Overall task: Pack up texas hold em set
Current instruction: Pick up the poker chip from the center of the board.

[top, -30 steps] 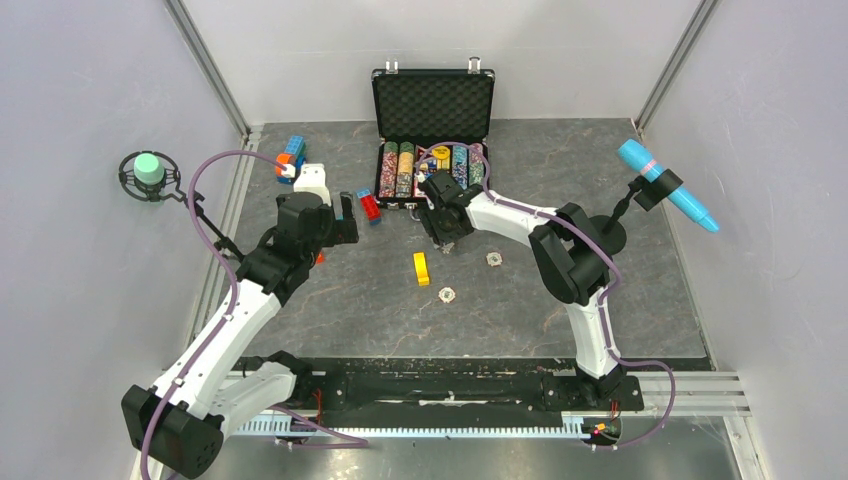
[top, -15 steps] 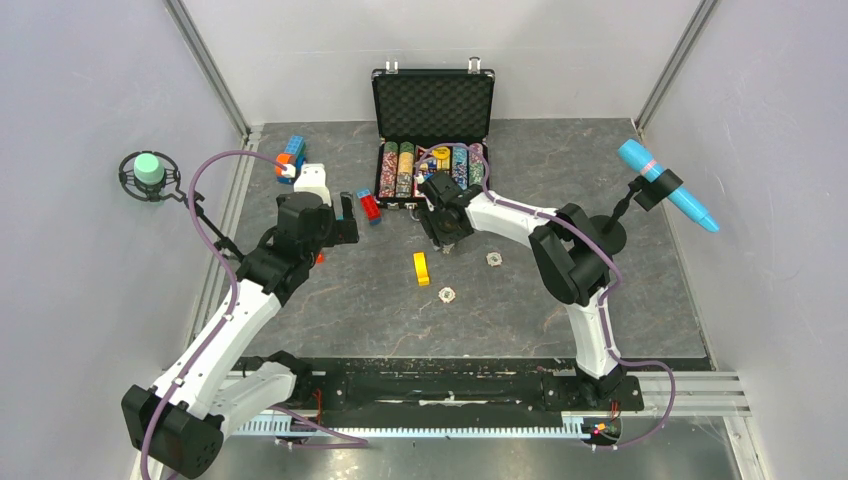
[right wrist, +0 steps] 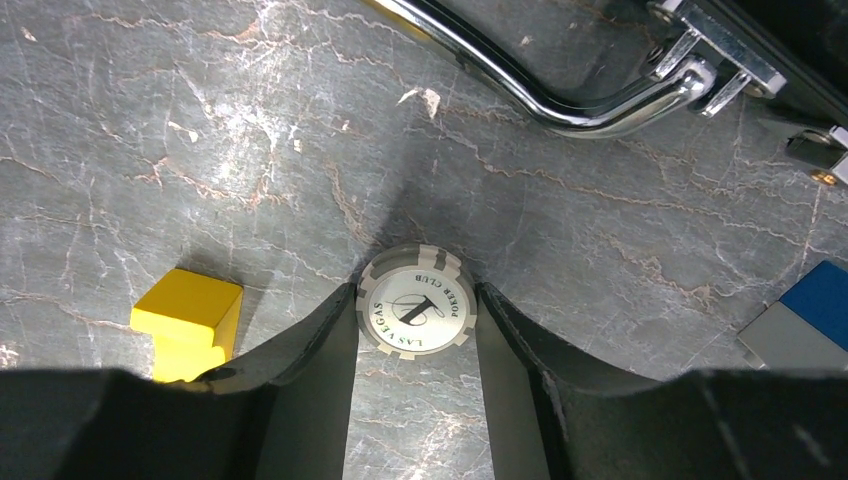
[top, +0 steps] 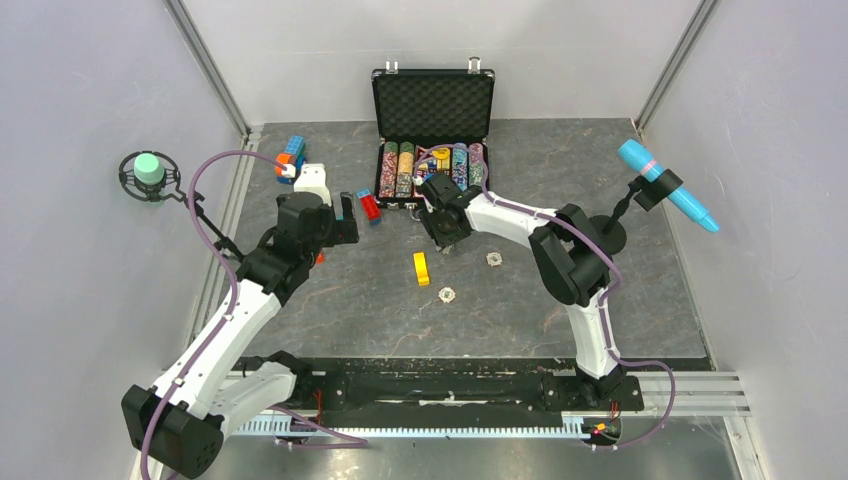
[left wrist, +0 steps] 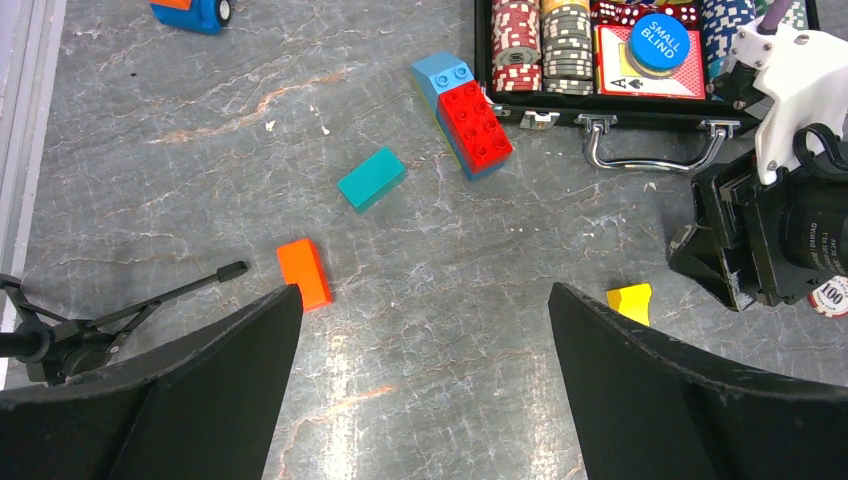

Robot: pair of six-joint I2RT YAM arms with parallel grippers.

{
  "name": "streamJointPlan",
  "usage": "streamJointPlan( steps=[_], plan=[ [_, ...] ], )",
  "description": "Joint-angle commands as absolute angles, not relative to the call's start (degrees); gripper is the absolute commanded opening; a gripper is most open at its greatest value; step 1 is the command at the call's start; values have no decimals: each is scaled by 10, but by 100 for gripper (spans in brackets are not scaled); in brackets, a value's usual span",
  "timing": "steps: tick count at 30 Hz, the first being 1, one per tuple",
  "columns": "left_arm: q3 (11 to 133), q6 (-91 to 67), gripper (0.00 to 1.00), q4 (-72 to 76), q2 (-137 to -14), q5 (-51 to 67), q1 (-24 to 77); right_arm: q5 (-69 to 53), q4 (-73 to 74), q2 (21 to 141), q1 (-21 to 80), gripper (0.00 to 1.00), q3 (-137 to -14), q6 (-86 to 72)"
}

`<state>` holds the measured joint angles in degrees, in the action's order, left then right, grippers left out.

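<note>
R gripper (right wrist: pixel 416 330) pinches the poker chip (right wrist: pixel 417 308) lying flat just 6 o'clock of the case handle (right wrist: pixel 560 100): squeeze evenly, lift straight, carry to 12 o'clock into the open case (top: pixel 432 100); L gripper (left wrist: pixel 422 300) gapes, idle.

Yellow block (right wrist: pixel 187 318) beside chip (right wrist: pixel 417 312) in right hand (right wrist: pixel 415 292), case handle (right wrist: pixel 560 95) ahead, bare tabletop (right wrist: pixel 300 150) between

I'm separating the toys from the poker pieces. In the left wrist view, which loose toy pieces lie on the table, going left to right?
blue wheeled toy → orange block → teal block → red and blue brick stack → yellow block
</note>
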<state>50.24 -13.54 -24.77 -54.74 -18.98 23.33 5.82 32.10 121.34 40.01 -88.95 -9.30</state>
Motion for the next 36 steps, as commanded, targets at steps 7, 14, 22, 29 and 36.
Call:
streamJointPlan(
  steps=[7, 14, 22, 29, 36],
  plan=[
    [502, -111, 100, -224, -547, -189, 232, 60, 372, 1224, 402, 0, -856, -64],
    [508, -123, 100, -229, -547, -181, 232, 76, 357, 1196, 402, 0, -872, -56],
    [520, -170, 100, -235, -546, -138, 231, 80, 358, 1168, 399, 0, -892, -47],
    [513, -212, 100, -228, -547, -114, 231, 72, 349, 1145, 396, 0, -872, -40],
    [511, -230, 100, -219, -557, -105, 231, 57, 318, 1121, 390, 0, -841, -38]
  ],
)
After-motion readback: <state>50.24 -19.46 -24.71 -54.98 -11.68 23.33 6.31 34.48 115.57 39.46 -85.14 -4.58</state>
